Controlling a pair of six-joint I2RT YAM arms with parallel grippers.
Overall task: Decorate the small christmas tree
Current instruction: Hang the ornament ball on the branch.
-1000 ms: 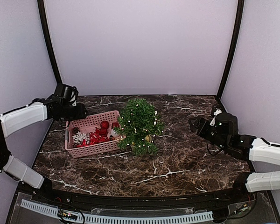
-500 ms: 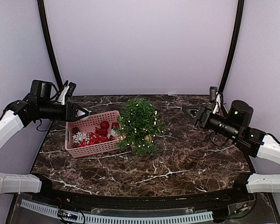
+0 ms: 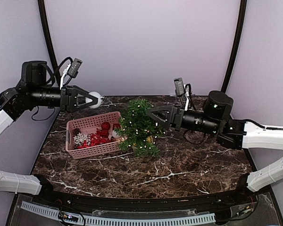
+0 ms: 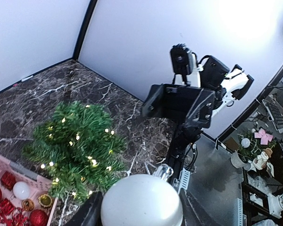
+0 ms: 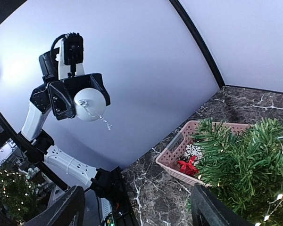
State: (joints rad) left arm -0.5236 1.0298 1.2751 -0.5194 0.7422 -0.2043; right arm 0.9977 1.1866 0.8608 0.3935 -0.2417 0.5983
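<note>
Lilac walls [image 3: 141, 47] back a dark marble desk [image 3: 188, 160]. At left, my left end effector [image 3: 90, 99] hovers above the desk's far left corner, clamped on a white ball [image 3: 97, 98]. Below it, a pink basket [image 3: 94, 150] sits on the desk holding red ornaments [image 3: 100, 136] and a white snowflake [image 3: 80, 139]. Just beside the basket's right end, the small christmas tree [image 3: 140, 125] stands upright mid-desk, its tiny lights glowing. At right, my right end effector [image 3: 153, 114] hovers near the treetop, fingers spread wide, nothing between them.
</note>
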